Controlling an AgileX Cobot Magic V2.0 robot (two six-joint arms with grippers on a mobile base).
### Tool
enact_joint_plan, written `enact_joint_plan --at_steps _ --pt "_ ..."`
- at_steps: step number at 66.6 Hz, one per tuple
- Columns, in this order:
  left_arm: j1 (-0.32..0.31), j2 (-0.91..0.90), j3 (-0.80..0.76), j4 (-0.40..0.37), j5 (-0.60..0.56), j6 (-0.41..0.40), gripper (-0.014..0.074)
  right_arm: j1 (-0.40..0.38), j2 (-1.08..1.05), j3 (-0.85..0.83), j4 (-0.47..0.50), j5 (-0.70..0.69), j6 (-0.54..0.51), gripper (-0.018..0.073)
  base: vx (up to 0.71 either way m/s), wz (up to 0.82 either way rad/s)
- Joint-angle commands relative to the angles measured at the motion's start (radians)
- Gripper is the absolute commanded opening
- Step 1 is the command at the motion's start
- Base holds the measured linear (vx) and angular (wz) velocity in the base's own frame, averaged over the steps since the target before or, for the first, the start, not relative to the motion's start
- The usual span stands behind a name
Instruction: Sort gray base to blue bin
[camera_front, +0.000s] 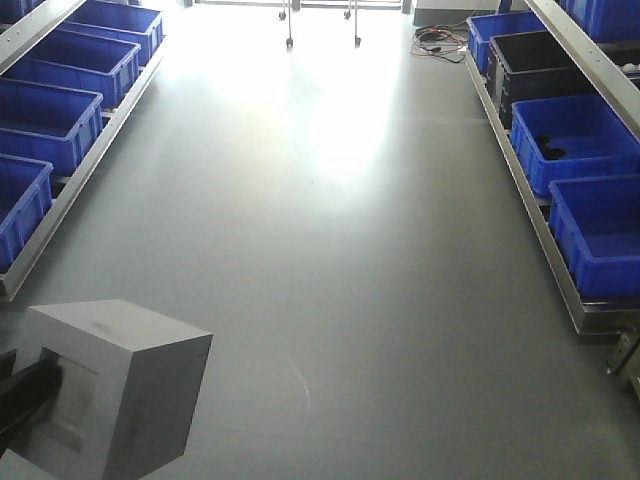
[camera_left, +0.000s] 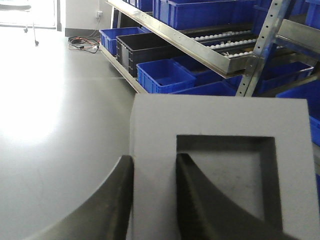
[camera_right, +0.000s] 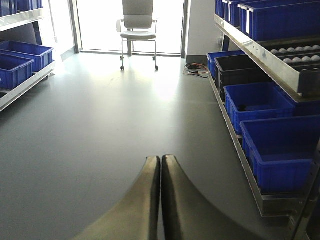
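Only a little of the gray block (camera_front: 112, 385) is cut off at the lower left of the front view, and only a dark sliver of the left claw (camera_front: 25, 395) shows there at its recessed face. From the left wrist view we see that claw (camera_left: 155, 158) clamped on one wall of the block (camera_left: 220, 120), one finger outside and the other inside the square recess; the block's far sides are hidden. The right claw (camera_right: 161, 159) has its fingers pressed together with nothing between them. The floor (camera_front: 340, 260) is smooth gray, washed out by glare at the top centre. Blue bins (camera_front: 600, 282) sit on low racks along both edges, well apart from the block; we cannot tell which bin is meant. A black bin (camera_front: 530, 62) and a chair (camera_right: 138, 22) stand farther back, with a wide open aisle between the racks.
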Motion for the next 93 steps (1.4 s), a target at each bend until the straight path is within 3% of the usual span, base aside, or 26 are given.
enact_joint_plan --at_steps 1,30,93 --pt "-0.007 0.002 -0.03 -0.002 -0.103 -0.006 -0.0007 -0.006 -0.007 0.005 -0.009 -0.078 -0.012 -0.0005 0.48 0.04" --pt "-0.007 0.002 -0.03 -0.002 -0.103 -0.006 -0.0007 -0.006 -0.007 0.005 -0.009 -0.078 -0.012 -0.0005 0.42 0.3" --pt "-0.007 0.002 -0.03 -0.002 -0.103 -0.006 -0.0007 -0.006 -0.007 0.005 -0.009 -0.081 -0.012 -0.0005 0.27 0.87"
